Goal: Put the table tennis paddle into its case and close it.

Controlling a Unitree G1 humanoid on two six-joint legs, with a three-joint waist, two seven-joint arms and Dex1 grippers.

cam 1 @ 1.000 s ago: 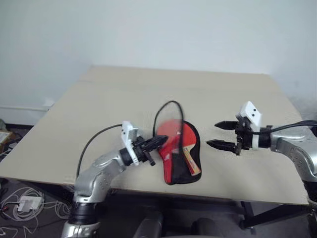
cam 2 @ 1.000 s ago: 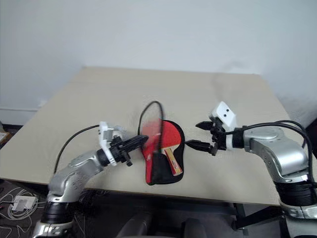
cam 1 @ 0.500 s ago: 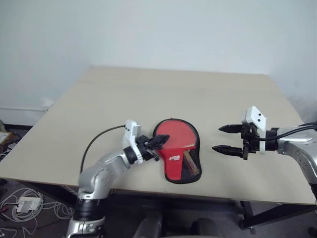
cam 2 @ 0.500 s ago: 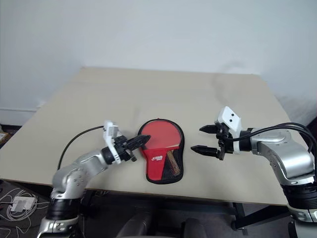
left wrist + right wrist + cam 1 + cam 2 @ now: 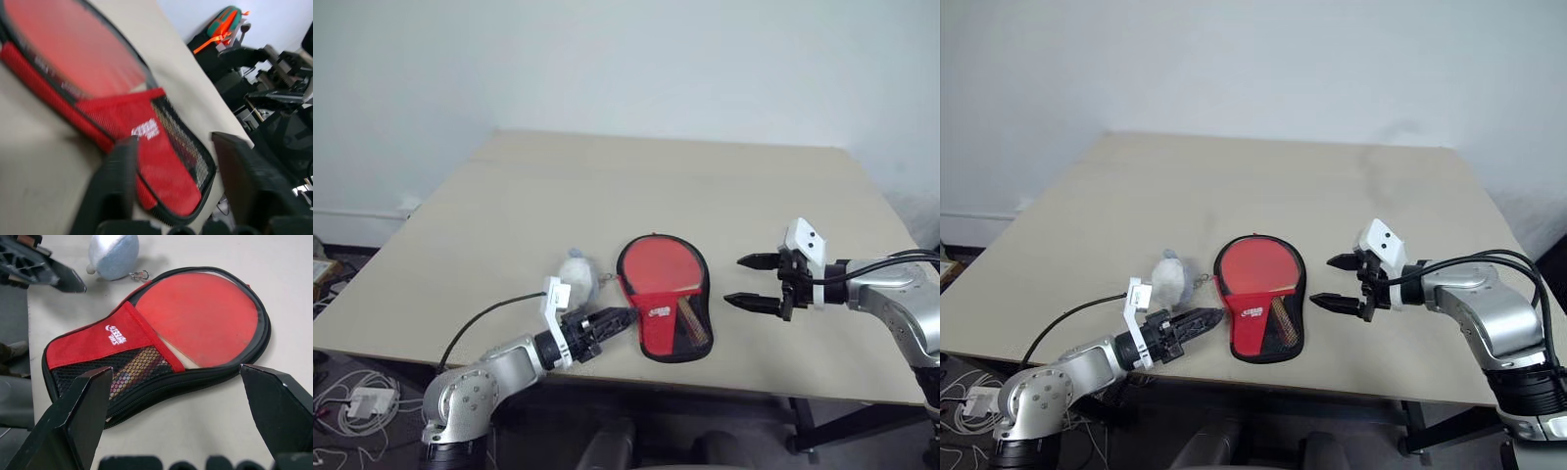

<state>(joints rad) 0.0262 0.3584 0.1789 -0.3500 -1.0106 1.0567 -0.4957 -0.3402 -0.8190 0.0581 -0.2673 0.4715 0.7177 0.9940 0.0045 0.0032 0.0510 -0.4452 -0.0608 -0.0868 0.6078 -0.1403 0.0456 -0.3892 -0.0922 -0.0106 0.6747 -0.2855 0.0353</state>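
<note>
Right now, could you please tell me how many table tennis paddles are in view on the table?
1. The table tennis paddle lies inside the case near the table's front edge, its handle under the mesh. Nothing suggests another is hidden.

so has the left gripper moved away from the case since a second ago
Yes. The left gripper was at the case's upper left rim; it now sits lower, toward the table's near edge, off the case.

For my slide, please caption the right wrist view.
Open right gripper faces the case, with the table tennis paddle inside.
</note>
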